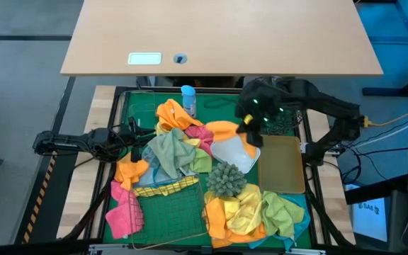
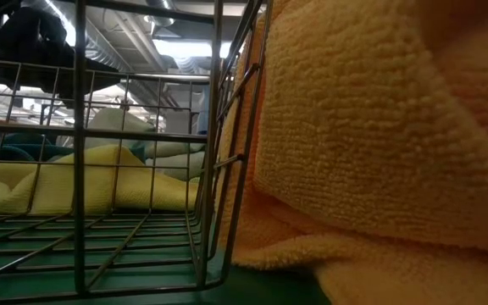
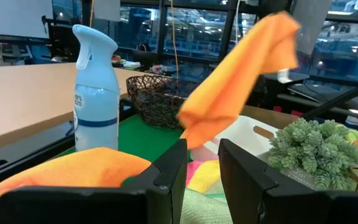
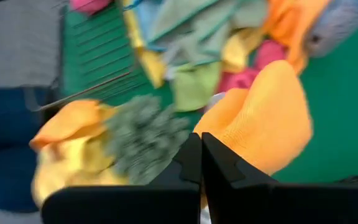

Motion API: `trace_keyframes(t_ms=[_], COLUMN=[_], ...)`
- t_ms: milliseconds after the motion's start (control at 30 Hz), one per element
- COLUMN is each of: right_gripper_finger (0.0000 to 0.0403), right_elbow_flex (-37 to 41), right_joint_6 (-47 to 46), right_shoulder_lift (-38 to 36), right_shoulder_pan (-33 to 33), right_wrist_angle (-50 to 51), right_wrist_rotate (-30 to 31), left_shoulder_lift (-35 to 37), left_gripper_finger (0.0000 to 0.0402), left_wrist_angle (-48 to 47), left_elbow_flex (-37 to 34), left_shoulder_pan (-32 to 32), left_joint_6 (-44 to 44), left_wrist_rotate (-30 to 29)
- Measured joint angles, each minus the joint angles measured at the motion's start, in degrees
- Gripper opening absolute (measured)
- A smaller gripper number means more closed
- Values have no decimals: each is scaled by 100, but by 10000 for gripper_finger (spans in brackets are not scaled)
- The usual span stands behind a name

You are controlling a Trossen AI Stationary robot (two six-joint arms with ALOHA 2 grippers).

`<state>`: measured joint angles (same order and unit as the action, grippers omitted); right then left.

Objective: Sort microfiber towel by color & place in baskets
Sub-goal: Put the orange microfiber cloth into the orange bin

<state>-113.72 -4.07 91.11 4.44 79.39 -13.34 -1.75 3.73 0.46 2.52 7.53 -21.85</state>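
Note:
My right gripper is shut on an orange towel, held over the far edge of the white tray. In the left wrist view this orange towel hangs in the air beyond the open left gripper. My left gripper hovers at the left side of the towel pile, above another orange towel. The gold wire basket has a yellow towel over its far rim. The black wire-mesh basket stands under the right arm. The tan tray sits right of the white one. My right gripper pinches the orange towel between its two shut fingers, at an upper fold right beside the fingertips. The fingers come from above. The towel hangs below them, lifted clear of the table and slack; how many layers are caught cannot be told.
A blue spray bottle stands at the far edge of the green mat. The spiky green ball lies between the gold basket and the white tray. Pink, yellow and orange towels lie heaped along the near edge.

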Motion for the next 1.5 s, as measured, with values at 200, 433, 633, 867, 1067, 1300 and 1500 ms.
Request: trace_keyframes(t_ms=[200, 433, 633, 867, 1067, 1300, 1500], right_gripper_finger=[0, 0, 0, 0, 0, 0, 0], right_elbow_flex=[-634, -349, 566, 1802, 1975, 1970, 1959], right_joint_6=[-838, -1847, -3028, -4112, -4222, -4200, -4198], right_shoulder_lift=[-99, -853, -1969, -3267, -4097, -4839, -5321], right_shoulder_pan=[-1004, -2039, -2814, -3369, -3479, -3481, -3481], right_wrist_angle=[1076, 1061, 1067, 1076, 1064, 1068, 1065], right_wrist_rotate=[711, 1388, 1938, 1938, 1797, 1831, 1838], left_shoulder_lift=[1, 0, 0, 0, 0, 0, 0], left_gripper_finger=[89, 89, 89, 89, 89, 89, 89], left_wrist_angle=[0, 0, 0, 0, 0, 0, 0], left_elbow_flex=[-1, -1, 1, 0, 0, 0, 1], left_shoulder_pan=[0, 2, 2, 2, 2, 2, 2], left_joint_6=[-2, 0, 0, 2, 2, 2, 199], left_wrist_rotate=[7, 9, 9, 9, 9, 7, 7])
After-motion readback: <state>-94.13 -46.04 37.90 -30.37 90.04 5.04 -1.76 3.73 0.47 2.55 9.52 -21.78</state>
